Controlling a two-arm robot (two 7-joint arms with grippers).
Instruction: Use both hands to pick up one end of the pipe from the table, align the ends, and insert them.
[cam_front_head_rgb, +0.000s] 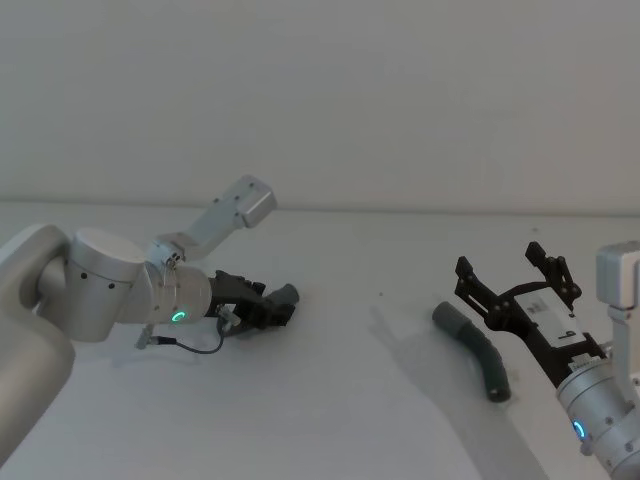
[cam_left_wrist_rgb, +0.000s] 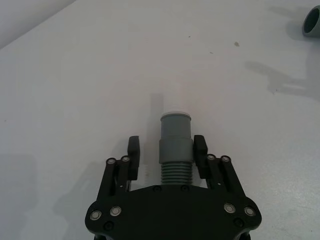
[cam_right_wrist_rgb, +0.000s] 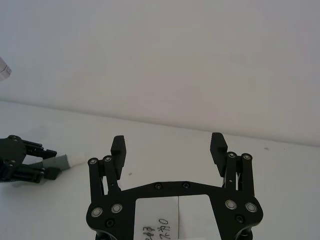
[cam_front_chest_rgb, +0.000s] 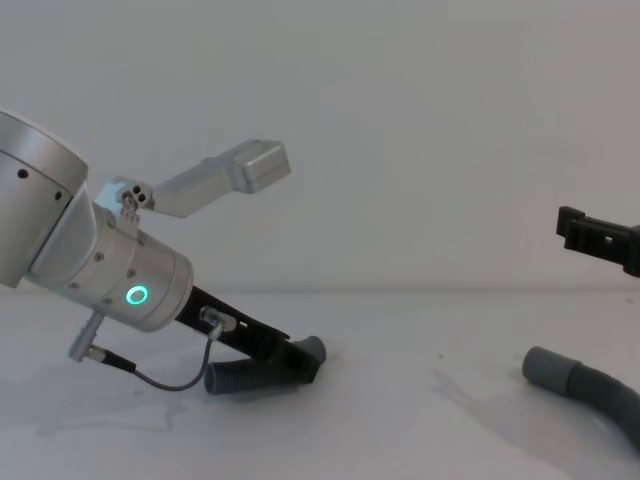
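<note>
In the head view the left gripper (cam_front_head_rgb: 278, 308) lies low over the table (cam_front_head_rgb: 340, 420) at 9 o'clock, pointing toward 3 o'clock. Its fingers straddle a ribbed piece of pipe, and the cuff (cam_front_head_rgb: 288, 294) pokes out past them. A black cable (cam_front_head_rgb: 195, 347) loops under its wrist. The curved piece (cam_front_head_rgb: 478, 348) lies at 4 o'clock, well apart, with bare table between. The right gripper (cam_front_head_rgb: 503, 262) hovers at that piece's 1 o'clock, spread wide and holding nothing.

In the left wrist view one of the fingers (cam_left_wrist_rgb: 200, 150) touches the cuff (cam_left_wrist_rgb: 175, 142), while the other stands slightly off it, so the claw is not fully closed. A grey-green spigot (cam_left_wrist_rgb: 175, 111) tips the cuff.

In the right wrist view the right gripper (cam_right_wrist_rgb: 168, 147) gapes empty.

In the chest view the ribbed piece (cam_front_chest_rgb: 235, 380) rests on the table at 7 o'clock and the curved piece (cam_front_chest_rgb: 575, 383) at 4 o'clock.
</note>
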